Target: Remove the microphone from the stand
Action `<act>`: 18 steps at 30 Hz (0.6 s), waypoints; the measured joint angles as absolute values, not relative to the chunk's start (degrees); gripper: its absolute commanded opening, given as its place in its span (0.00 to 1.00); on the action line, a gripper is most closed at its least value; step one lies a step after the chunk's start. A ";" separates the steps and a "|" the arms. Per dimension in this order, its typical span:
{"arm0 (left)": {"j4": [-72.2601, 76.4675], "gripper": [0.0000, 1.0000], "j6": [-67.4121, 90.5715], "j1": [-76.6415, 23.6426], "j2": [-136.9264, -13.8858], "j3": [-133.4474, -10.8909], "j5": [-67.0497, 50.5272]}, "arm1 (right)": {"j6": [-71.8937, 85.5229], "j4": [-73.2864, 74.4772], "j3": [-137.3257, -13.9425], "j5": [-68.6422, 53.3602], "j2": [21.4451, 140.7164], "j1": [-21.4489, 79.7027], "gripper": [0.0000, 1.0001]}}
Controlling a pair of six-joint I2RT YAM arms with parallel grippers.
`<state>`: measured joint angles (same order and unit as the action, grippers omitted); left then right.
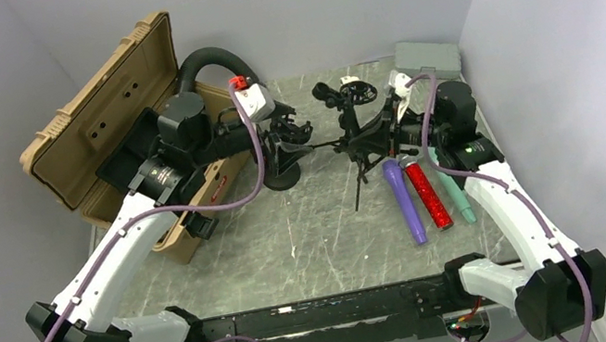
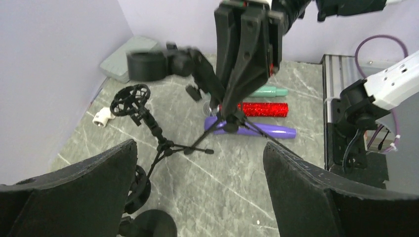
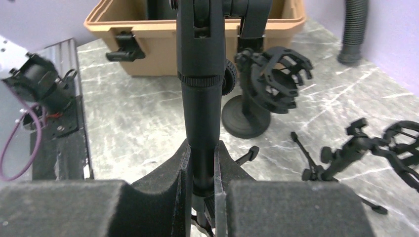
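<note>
No microphone sits atop the stand (image 2: 230, 124), whose stem, it seems, the right claw (image 3: 202, 163) pinches, left claw (image 2: 198, 145) spread wide nearby.

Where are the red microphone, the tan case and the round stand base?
Red microphone (image 1: 428, 196): top view, middle of its body.
Tan case (image 1: 96, 113): top view, open lid.
Round stand base (image 3: 245, 126): right wrist view, the disc's top.

Matt black stand (image 2: 230, 123), glittery red microphone (image 2: 262, 109)
</note>
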<state>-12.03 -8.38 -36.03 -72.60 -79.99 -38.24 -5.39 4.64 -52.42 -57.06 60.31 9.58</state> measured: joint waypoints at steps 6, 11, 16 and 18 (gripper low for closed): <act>-13.82 0.99 -10.41 -36.03 -70.94 -77.62 -36.45 | 0.03 1.39 -52.42 -55.33 59.37 4.78 0.00; -13.96 0.99 -11.05 -36.03 -69.06 -76.47 -35.62 | 1.61 1.72 -52.82 -51.62 57.10 1.48 0.00; -13.98 0.99 -11.20 -36.03 -68.07 -74.63 -35.22 | 3.01 1.87 -54.68 -46.83 56.90 -2.42 0.00; -13.98 0.99 -11.33 -36.03 -67.94 -73.73 -35.03 | 4.03 1.78 -55.13 -44.75 56.93 -4.64 0.00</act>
<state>-13.98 -11.33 -36.03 -67.94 -73.73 -35.03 4.03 1.78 -55.13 -44.75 56.93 -4.64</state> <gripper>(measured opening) 0.994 0.157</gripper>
